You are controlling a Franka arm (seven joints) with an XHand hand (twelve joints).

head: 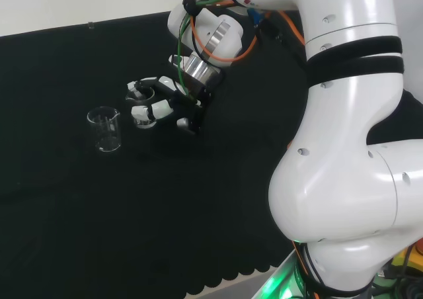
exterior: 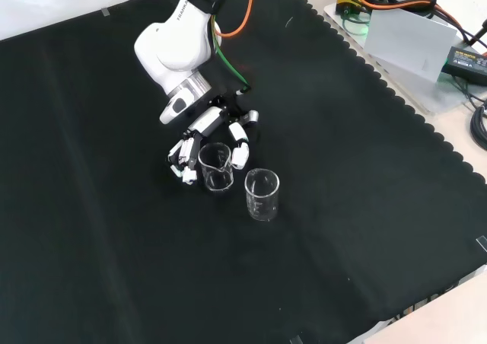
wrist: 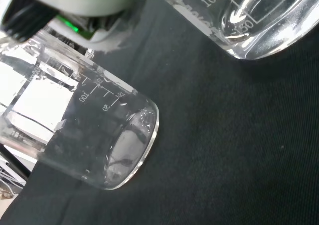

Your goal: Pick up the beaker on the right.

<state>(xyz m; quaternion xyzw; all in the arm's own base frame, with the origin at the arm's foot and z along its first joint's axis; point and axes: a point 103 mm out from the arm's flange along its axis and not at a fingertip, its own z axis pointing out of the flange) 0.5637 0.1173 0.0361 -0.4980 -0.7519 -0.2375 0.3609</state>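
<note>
Two clear glass beakers stand upright on the black cloth. In the front view the nearer beaker [exterior: 262, 195] stands free, and the other beaker [exterior: 215, 167] sits just up and left of it, inside the hand [exterior: 205, 125]. Fingers [exterior: 181, 161] curl round one side of it and the thumb [exterior: 239, 152] the other. Its base still rests on the cloth. In the head view the free beaker [head: 105, 129] is left of the hand [head: 165, 107], and the enclosed beaker [head: 137, 100] shows faintly between the fingers. The wrist view shows the enclosed beaker [wrist: 99, 135] close and the free beaker [wrist: 254, 21] beyond.
The arm's big white links [head: 344, 147] take up the head view's right side. In the front view a grey box [exterior: 415, 36] with cables sits past the cloth's scalloped edge at top right. Bare cloth [exterior: 365, 207] lies around the beakers.
</note>
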